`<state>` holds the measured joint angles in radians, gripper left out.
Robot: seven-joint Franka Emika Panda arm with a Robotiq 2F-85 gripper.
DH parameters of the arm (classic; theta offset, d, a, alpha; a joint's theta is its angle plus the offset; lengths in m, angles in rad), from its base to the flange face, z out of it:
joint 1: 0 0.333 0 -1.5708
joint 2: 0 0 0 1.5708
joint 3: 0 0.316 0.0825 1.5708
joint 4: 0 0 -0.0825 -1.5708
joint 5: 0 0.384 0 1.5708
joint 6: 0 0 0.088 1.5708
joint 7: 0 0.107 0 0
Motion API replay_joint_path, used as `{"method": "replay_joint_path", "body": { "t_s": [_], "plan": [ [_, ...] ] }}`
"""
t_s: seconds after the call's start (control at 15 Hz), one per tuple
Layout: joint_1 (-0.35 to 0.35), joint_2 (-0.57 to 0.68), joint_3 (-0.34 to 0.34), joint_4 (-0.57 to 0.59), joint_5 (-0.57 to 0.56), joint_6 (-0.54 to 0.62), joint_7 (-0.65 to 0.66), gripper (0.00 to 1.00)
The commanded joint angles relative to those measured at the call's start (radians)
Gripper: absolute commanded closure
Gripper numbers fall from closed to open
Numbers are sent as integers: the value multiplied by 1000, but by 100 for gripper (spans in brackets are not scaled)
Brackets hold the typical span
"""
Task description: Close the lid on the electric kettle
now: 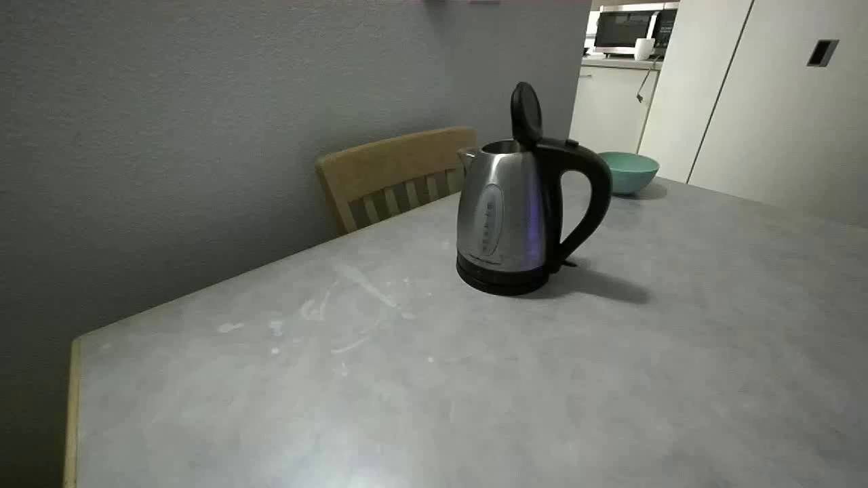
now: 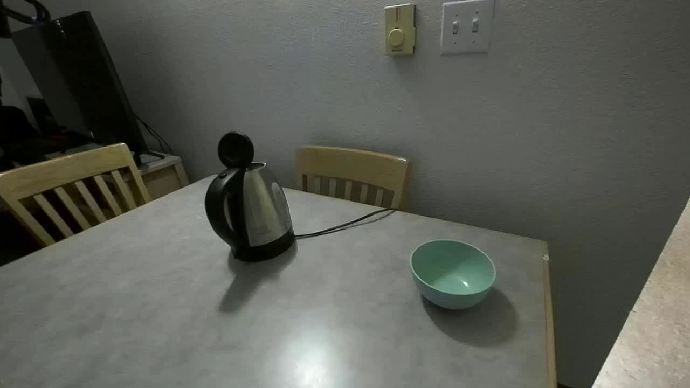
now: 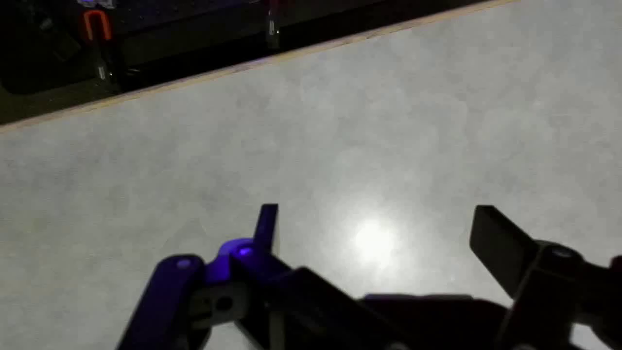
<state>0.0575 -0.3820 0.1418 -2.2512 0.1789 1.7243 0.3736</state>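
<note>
A steel electric kettle with a black handle and base stands upright on the grey table. It shows in both exterior views (image 1: 498, 224) (image 2: 264, 207). Its round black lid (image 1: 526, 114) is open and stands up at the handle side, and it also shows in an exterior view (image 2: 235, 150). My gripper (image 3: 378, 209) is open in the wrist view, with bare tabletop beneath and nothing between the fingers. The kettle is out of the wrist view. The gripper is not seen in the exterior views, so its distance from the kettle cannot be told.
A green bowl (image 1: 627, 177) stands beyond the kettle, and it also shows in an exterior view (image 2: 452, 299). A black cord (image 2: 345, 223) runs from the kettle base over the table edge. A wooden chair (image 1: 400, 163) stands against the table by the wall. The table edge (image 3: 257, 63) crosses the wrist view.
</note>
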Motion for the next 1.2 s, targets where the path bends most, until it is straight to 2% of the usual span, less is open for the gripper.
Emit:
{"method": "replay_joint_path", "body": {
  "t_s": [0.0,0.07,0.67,0.93,1.13],
  "plan": [
    [-2,0,1,2,0,-2,0,0],
    [-4,0,1,1,0,22,0,0],
    [8,38,-57,-43,52,539,-175,0],
    [7,100,-93,-37,145,682,-164,0],
    [-6,175,-106,-28,213,848,-112,0]
  ]
}}
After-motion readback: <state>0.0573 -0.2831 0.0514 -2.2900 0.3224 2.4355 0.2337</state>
